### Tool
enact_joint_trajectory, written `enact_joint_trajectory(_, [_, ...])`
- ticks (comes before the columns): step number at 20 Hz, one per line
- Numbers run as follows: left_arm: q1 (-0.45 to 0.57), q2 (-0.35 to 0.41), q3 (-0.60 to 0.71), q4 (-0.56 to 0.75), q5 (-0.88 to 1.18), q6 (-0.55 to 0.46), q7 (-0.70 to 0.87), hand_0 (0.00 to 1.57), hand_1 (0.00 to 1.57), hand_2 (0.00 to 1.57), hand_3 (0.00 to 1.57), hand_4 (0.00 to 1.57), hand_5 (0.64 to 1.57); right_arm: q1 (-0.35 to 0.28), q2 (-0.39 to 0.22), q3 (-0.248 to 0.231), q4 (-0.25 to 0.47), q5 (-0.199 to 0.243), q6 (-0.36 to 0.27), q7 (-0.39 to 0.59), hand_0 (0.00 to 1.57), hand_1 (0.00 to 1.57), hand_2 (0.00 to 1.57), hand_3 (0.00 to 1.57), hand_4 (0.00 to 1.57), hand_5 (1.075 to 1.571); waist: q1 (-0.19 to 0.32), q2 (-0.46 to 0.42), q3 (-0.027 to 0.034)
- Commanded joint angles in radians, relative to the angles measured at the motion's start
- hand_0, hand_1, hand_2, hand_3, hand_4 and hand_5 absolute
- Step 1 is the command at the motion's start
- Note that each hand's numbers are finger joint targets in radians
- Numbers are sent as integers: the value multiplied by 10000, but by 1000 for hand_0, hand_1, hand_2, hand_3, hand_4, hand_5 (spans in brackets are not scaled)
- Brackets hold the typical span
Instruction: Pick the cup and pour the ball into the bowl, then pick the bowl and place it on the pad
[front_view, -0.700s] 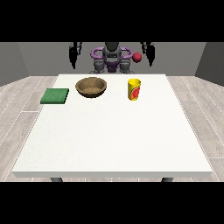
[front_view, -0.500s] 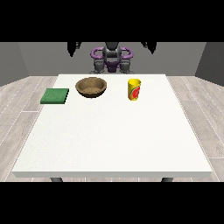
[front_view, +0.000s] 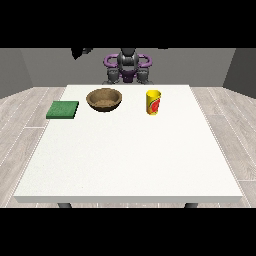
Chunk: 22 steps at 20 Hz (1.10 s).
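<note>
A yellow cup (front_view: 153, 102) with a red mark stands upright at the table's back, right of centre. No ball shows from here. The brown wooden bowl (front_view: 104, 99) sits to the cup's left, and the flat green pad (front_view: 63, 109) lies by the table's left edge. Both arms are raised high, far above these things. The hand at the view's left (front_view: 80, 52) shows as a dark shape at the scene's top edge. Of the hand at the view's right (front_view: 163, 48) only a sliver shows there. Neither hand touches anything.
The white table (front_view: 130, 160) stretches wide towards the camera in front of the three things. The robot's torso (front_view: 128, 67) stands behind the back edge, between the bowl and the cup.
Both hands have risen towards the scene's top edge. A small red thing seen by the hand at the view's right in the earliest frame no longer shows. Cup, bowl and pad have not moved.
</note>
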Motion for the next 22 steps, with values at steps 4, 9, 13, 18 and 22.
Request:
enact_joint_trajectory(4, [-827,182,-61,-949,-831,503,471,0,0,0,0,0,1453,-233,405,301,-60,288,-51,-595,0,0,0,0,0,1566,-198,1236,-4])
enact_joint_trajectory(9, [-2926,331,1306,1051,-1076,615,-1098,0,0,0,0,0,1358,-1741,171,221,317,-29,483,-1086,0,0,0,0,0,1565,-824,3220,-6])
enact_joint_trajectory(13, [-3219,666,1602,1994,-1210,270,-2321,0,0,0,0,0,1283,-2591,11,-366,1284,-12,369,-1967,0,0,0,0,0,1562,-556,4325,-7])
enact_joint_trajectory(18, [-4037,1332,2689,3988,-856,-236,-2880,0,0,0,0,0,1255,-2744,-378,-573,1671,-190,814,-1905,0,0,0,0,0,1560,-1004,4137,-9])
enact_joint_trajectory(22, [-4514,1050,2627,5143,-1315,68,-4017,0,0,0,0,0,1245,-3262,-855,-922,2379,-302,1272,-2296,0,0,0,0,0,1561,-1112,4452,-8])
